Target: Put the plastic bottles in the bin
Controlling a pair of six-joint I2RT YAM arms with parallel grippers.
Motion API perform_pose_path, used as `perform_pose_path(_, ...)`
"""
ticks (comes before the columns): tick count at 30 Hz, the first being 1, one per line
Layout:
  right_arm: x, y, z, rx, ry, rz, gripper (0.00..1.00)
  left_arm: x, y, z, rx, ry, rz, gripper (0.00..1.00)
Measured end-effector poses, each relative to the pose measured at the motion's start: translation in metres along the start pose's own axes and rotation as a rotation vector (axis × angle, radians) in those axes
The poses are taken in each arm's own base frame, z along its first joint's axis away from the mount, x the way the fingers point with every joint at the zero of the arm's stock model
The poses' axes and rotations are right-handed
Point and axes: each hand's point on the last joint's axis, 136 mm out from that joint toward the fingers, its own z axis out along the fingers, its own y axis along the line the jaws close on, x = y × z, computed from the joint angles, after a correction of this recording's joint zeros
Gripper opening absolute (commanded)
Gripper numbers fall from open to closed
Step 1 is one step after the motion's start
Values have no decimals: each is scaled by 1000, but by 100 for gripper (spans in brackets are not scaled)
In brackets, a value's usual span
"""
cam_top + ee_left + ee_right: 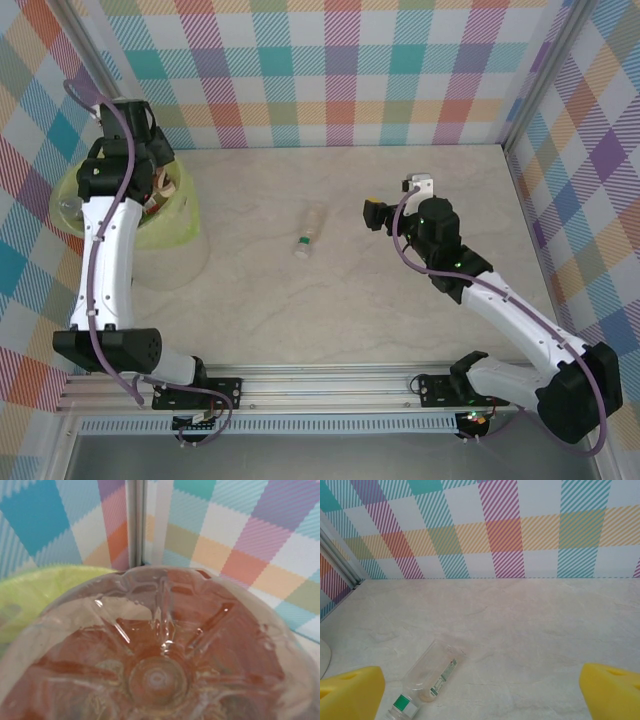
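Note:
In the left wrist view the ribbed base of a clear plastic bottle (160, 655) with a reddish-brown label sits right against the lens, as my left gripper (150, 185) opens. That gripper hangs over the bin (185, 225), whose light yellow-green bag (30, 595) shows behind the bottle. A second clear bottle (305, 237) lies on its side mid-table, its green-and-white neck band pointing toward the arms (432, 677). My right gripper (397, 198) stands open to the right of that bottle, with nothing between its yellow fingers (350, 695).
Plaid walls close the table at the back and both sides, with a metal corner post (136, 525) just behind the bin. The bin stands against the left wall. Bare tabletop (330, 300) lies between the two arms.

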Motion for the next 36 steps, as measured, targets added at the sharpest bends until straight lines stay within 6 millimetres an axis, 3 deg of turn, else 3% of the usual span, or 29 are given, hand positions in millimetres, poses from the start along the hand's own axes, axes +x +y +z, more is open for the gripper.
perform_pose_path(5, -2, 0, -2, -1, -7, 1, 100, 24, 0, 14, -1, 107, -2, 71)
perform_pose_path(8, -2, 0, -3, -1, -4, 1, 100, 38, -1, 23, -14, 184, 6, 92)
perform_pose_path(10, -1, 0, -3, 0, 0, 0, 100, 41, -3, 30, -25, 221, 12, 100)
perform_pose_path(15, 1, -1, -3, 2, 9, -2, 100, 33, -13, 40, -10, 244, 19, 100)
perform_pose_path(21, 1, -2, -6, 3, 6, -1, 100, 23, -25, 25, 75, 221, -3, 100)
perform_pose_path(25, 3, -3, -6, 10, 11, -2, 100, 22, -53, 6, 179, 197, 11, 100)
perform_pose_path(28, 3, -5, -6, 24, 9, 2, 100, 31, -100, -20, 307, 173, 74, 100)
perform_pose_path(32, 8, -14, -4, 71, 21, 27, 100, 65, -167, -52, 484, 183, 173, 100)
perform_pose_path(36, 12, -18, -3, 92, 34, 46, 100, 116, -206, -49, 566, 255, 261, 100)
